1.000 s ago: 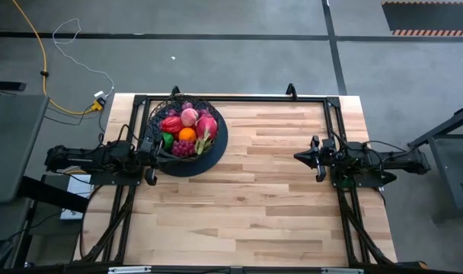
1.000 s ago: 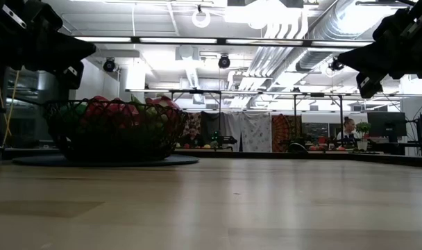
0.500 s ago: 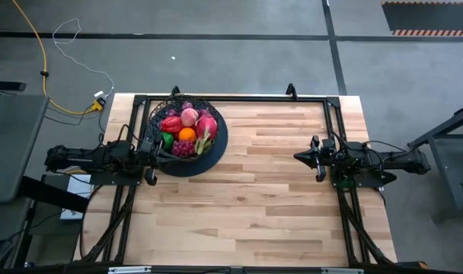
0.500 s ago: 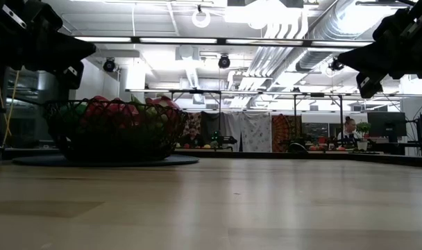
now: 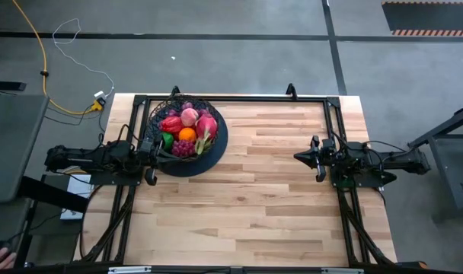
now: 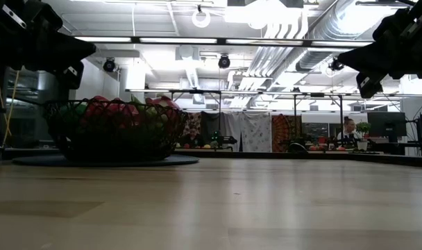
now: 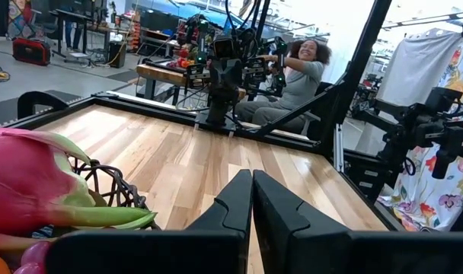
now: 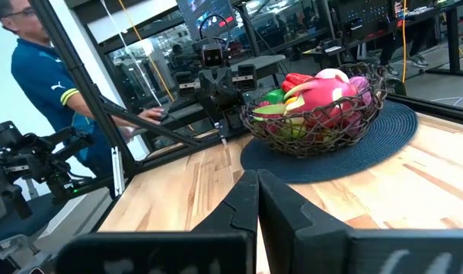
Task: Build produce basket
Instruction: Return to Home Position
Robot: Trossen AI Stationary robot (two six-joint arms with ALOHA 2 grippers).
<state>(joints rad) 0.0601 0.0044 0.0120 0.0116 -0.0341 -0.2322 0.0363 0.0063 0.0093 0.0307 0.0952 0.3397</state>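
At the far left corner of the pale wooden bench (image 5: 277,198), the round black wire-mesh basket (image 5: 154,114) sits on its dark round base (image 5: 216,154), heaped with small toy-like produce (image 5: 205,125). There's a pink peach (image 5: 189,116), an orange (image 5: 186,134) and purple grapes (image 5: 184,148), with reds and greens piled around them, and not one piece showing out on the boards. The left gripper (image 5: 157,150) hangs at the left edge, just beside the basket's rim, its fingers pressed together on nothing, as its wrist view shows. Over at the right edge, the right gripper (image 5: 297,157) is well apart from the basket, pointing across at it, likewise closed and empty. Filling looks finished, I'd say, and the step in hand reads as the retreat to rest. What's next calls for little: settle both arms at their edges. Mind the left one especially, since it's close enough that a careless swing could nudge the mesh wall and upset the heap.
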